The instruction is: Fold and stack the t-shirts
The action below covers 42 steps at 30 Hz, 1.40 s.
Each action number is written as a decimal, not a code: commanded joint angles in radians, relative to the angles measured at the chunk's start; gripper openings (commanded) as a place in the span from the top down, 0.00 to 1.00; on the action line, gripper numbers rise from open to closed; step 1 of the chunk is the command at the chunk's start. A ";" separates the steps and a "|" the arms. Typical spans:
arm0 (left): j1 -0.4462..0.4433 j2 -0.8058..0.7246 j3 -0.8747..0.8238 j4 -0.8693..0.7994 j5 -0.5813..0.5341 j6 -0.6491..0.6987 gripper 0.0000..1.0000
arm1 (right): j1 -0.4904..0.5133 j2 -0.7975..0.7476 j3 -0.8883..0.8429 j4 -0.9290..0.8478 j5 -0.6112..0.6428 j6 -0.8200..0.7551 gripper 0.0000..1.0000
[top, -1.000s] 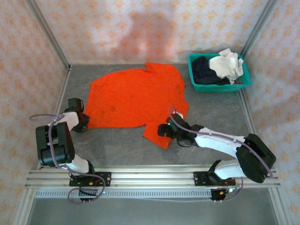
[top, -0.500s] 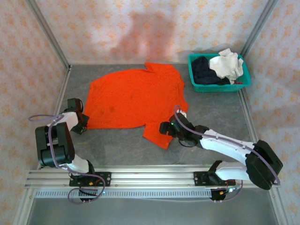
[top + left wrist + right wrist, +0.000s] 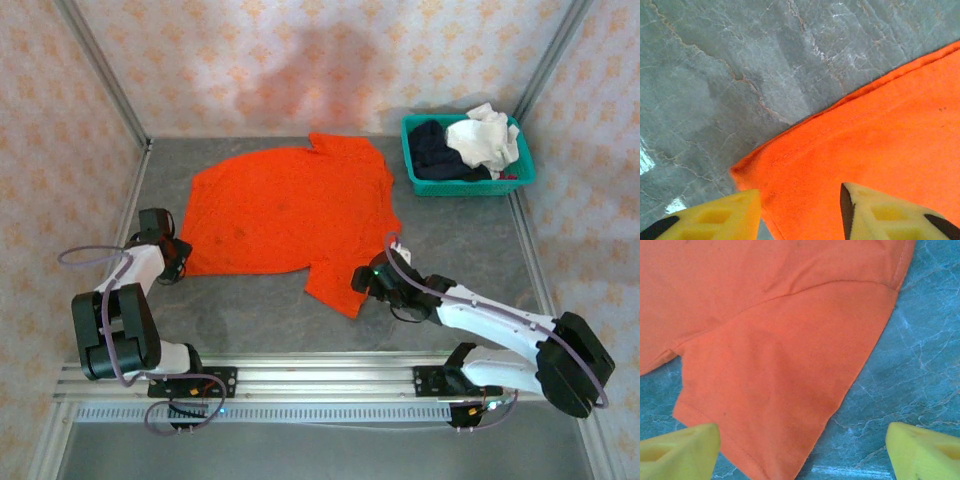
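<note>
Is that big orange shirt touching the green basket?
Apart. The top view shows a strip of bare grey table between the orange shirt and the teal basket, at the basket's left wall.

Overhead view: bright, even light from above, sharp across the frame, with one broad soft shadow on the back wall (image 3: pixel 300 80). Left wrist view: the table (image 3: pixel 740 60) is crisp with white glare patches at the lower left edge, while the fingertips (image 3: pixel 715 215) of the left gripper (image 3: pixel 800 200) are blurred. Right wrist view: the orange shirt (image 3: pixel 780 340) is heavily saturated and slightly soft, and the table surface carries a blue cast.
</note>
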 commanded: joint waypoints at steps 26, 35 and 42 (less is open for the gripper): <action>0.002 0.178 -0.016 0.103 -0.052 -0.006 0.87 | -0.006 0.026 -0.003 0.013 -0.003 0.011 0.14; 0.001 0.152 -0.003 0.078 -0.032 0.012 1.00 | -0.005 0.025 0.003 0.007 -0.026 0.028 0.14; -0.001 0.071 -0.032 0.004 -0.056 0.022 1.00 | -0.004 0.030 0.004 -0.138 -0.055 0.174 0.16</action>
